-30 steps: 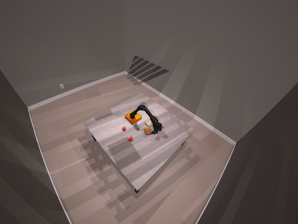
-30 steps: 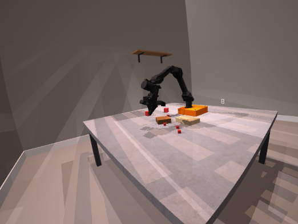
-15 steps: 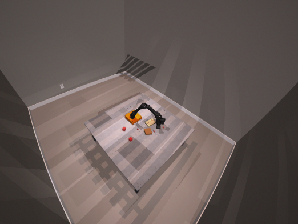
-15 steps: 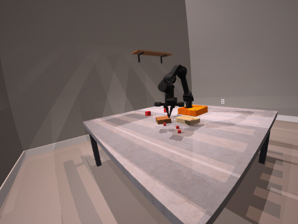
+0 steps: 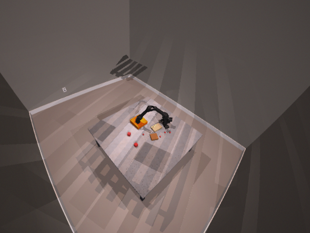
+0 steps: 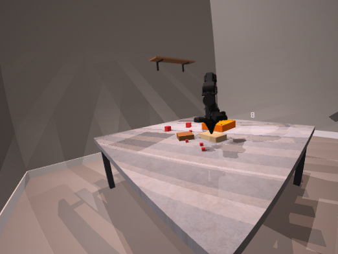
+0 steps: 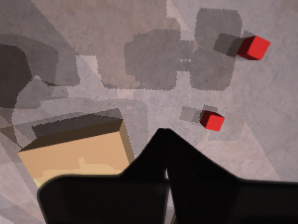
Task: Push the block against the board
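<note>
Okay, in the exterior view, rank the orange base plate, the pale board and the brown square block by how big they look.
1. Orange base plate, partly hidden by the arm.
2. Pale board, close to the plate in apparent size, so the order of these two is unsure.
3. Brown square block, plainly smallest.

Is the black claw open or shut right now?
Shut and empty: the black claw tapers to one closed point beside the tan board.
</note>
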Robot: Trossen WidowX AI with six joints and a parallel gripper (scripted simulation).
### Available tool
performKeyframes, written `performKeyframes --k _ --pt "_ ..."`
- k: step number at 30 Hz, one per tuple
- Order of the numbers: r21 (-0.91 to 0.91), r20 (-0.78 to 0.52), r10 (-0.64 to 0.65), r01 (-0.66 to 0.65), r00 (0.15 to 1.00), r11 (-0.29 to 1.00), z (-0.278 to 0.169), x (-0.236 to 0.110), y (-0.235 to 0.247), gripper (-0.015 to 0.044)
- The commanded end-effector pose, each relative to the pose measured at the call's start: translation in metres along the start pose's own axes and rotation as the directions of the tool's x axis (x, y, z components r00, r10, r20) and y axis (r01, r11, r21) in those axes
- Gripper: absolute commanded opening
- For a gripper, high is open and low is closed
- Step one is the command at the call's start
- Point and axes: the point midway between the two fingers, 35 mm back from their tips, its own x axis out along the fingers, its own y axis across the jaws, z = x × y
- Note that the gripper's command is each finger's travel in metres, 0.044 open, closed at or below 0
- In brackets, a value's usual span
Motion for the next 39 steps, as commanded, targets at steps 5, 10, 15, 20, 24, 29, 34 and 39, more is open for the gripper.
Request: performKeyframes --k 5,10,15,20,24,29,34,39 --pt "-0.248 -0.072 0.040 -0.057 0.997 0.967 0.011 0.000 0.056 0.0000" --pt "-0.253 -0.073 0.041 -0.058 0.996 0.966 0.012 0.000 0.057 0.0000" --pt "-0.253 -0.073 0.041 -0.058 0.996 0.966 0.008 0.052 0.059 0.0000" --pt "-0.253 -0.073 0.041 -0.058 0.996 0.966 0.008 0.055 0.059 0.0000" --pt "-0.253 -0.074 0.041 -0.058 0.996 0.966 0.006 0.055 0.058 0.0000" --pt "-0.253 -0.074 0.040 -0.058 0.996 0.966 0.001 0.055 0.056 0.0000" --pt "-0.253 -0.075 0.040 -0.058 0.996 0.966 -0.005 0.054 0.054 0.0000" --pt "-0.253 -0.075 0.040 -0.058 0.996 0.966 -0.010 0.054 0.052 0.0000"
